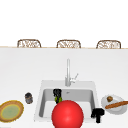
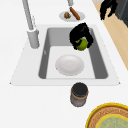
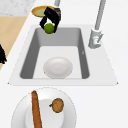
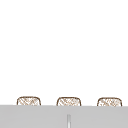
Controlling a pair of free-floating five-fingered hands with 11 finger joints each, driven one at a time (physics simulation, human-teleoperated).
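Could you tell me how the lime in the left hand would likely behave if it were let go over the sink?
The lime looks round and smooth, so it would probably roll once it landed. The left hand curls round it above the sink, so it would likely drop into the basin, perhaps near the white plate. It seems firm, unlikely to squash.

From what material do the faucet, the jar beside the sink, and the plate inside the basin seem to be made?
Faucet: probably brushed metal, grey with a soft sheen.
Jar: perhaps dark glass or ceramic, with a brownish band; unclear.
Plate: likely glazed ceramic, smooth plain white.
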